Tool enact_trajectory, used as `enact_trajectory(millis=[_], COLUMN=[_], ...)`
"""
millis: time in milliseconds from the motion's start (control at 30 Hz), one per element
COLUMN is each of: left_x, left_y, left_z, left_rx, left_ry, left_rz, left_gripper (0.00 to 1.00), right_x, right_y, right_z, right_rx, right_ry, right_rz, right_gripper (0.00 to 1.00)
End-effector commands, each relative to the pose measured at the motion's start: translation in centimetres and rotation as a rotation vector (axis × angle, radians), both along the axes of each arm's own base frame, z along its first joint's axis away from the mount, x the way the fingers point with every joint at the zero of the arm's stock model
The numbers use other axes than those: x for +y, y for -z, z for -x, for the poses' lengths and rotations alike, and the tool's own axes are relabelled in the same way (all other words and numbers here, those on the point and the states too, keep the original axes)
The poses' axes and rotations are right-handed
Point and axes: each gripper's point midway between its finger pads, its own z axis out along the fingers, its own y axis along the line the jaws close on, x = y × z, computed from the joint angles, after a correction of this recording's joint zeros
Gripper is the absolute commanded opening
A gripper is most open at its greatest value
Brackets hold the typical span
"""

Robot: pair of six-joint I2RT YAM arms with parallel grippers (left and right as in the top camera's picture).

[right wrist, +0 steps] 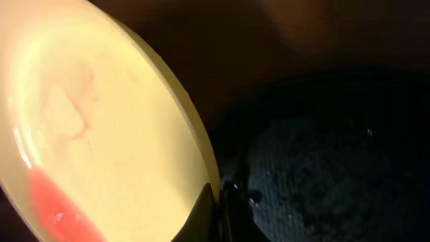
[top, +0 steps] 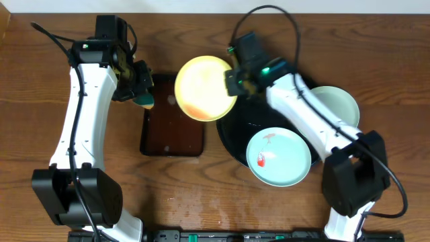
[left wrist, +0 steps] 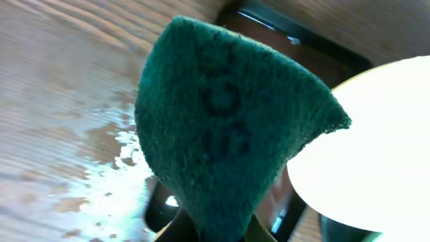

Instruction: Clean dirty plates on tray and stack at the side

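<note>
My right gripper is shut on the rim of the pale yellow plate and holds it tilted above the left edge of the round black tray. The plate fills the left of the right wrist view, with red smears low on its face. A mint-white plate with a red smear lies on the tray's front. Another mint-white plate lies at the tray's right. My left gripper is shut on a green scouring sponge, left of the yellow plate.
A rectangular dark-brown tray lies between the arms, under the yellow plate's left side. Bare wood-grain tabletop lies in front. Cables run along my arms.
</note>
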Motion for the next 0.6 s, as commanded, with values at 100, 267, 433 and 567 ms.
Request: enact_trajectory(millis=[100,267,433,567], left_x=[4.5,6.4,8.3,9.3], left_y=[0.0,0.0,0.0,0.0], left_z=[0.3,0.5,0.9,1.1], left_rx=[0.005,0.007,0.015,0.017], left_ry=[-0.101,-0.188,-0.264,-0.293], left_rz=[-0.209,-0.202,-0.195,-0.194], left_gripper=[0.08,0.08,0.08,0.08], right_x=[3.0,5.7,6.5,7.4], right_y=[-1.1,0.1,-2.3,-7.2], right_z=[-0.5,-0.7,-1.8,-2.6], right_rx=[-0.177,-0.262,-0.479,-0.710], right_ry=[0.034,-0.039,-0.077,-0.094], right_rz=[0.111,0.177,0.381,0.591], right_gripper=[0.01,0.01,0.01,0.01])
